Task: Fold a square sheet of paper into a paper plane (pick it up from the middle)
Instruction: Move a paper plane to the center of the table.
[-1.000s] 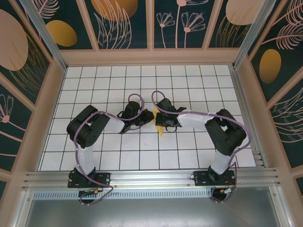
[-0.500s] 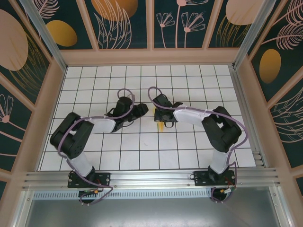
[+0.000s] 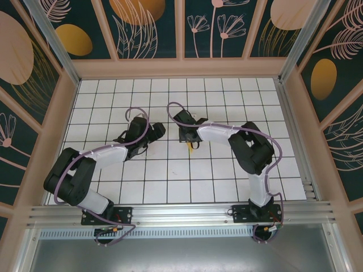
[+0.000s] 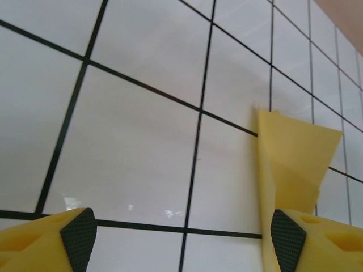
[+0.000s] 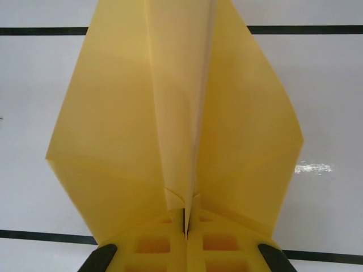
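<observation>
Pinching the paper (image 5: 170, 113) at its centre crease, the right hand (image 5: 185, 225) is closed on it, mid-worktop (image 3: 170, 187). The left hand (image 4: 181, 232) gapes wide and holds nothing, with the paper edge just beside it. Risk: the grip is thin, so the fold may slip or the wings splay if the left hand closes off-crease. Right wrist shows both wings and the crease. Left wrist shows one flap edge. Top shows the left arm drawing back.

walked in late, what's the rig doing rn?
The right arm's fingers are shut on the yellow paper, which is already folded into a pointed dart shape. They pinch it at its centre crease, near the middle of the tiled table. The left arm's fingers stand open right beside the paper, holding nothing.
</observation>
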Robot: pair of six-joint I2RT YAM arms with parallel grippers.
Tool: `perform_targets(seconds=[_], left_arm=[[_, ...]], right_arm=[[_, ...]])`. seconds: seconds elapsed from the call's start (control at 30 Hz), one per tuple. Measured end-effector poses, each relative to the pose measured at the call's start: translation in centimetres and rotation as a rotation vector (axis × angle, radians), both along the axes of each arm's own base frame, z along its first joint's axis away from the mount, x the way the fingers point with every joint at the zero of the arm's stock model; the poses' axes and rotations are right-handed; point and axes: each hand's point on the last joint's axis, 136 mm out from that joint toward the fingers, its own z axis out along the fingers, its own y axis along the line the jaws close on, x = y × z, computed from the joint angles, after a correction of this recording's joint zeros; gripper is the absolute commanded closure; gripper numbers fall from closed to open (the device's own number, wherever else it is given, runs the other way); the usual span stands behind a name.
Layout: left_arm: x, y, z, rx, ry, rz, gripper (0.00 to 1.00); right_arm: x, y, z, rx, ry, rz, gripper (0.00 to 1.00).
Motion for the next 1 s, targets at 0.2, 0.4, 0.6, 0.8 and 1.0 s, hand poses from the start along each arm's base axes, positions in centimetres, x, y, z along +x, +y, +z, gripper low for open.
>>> perform_targets(seconds=[0.2,0.4,0.6,0.8,1.0], left_arm=[[-0.1,0.59,-0.42,0.025,0.01,0.021,0.14],[-0.19,0.91,-0.66,0.039,0.017,0.032,0.13],[-0.27,0.95,-0.76,0.042,0.021,0.032,0.12],[-0.26,0.99,-0.77,0.043,0.021,0.034,0.11],[-0.21,1.1,-0.76,0.047,0.019,0.039,0.09]], right_arm=[[0.21,0.2,-0.31,-0.022,-0.005,-0.002,0.88],[0.17,0.13,-0.67,-0.028,0.0,-0.003,0.82],[0.16,0.13,-0.67,-0.024,0.001,-0.01,0.91],[0.17,0.12,-0.64,-0.025,-0.001,-0.012,0.98],[0.72,0.54,0.13,-0.019,-0.019,-0.005,0.98]])
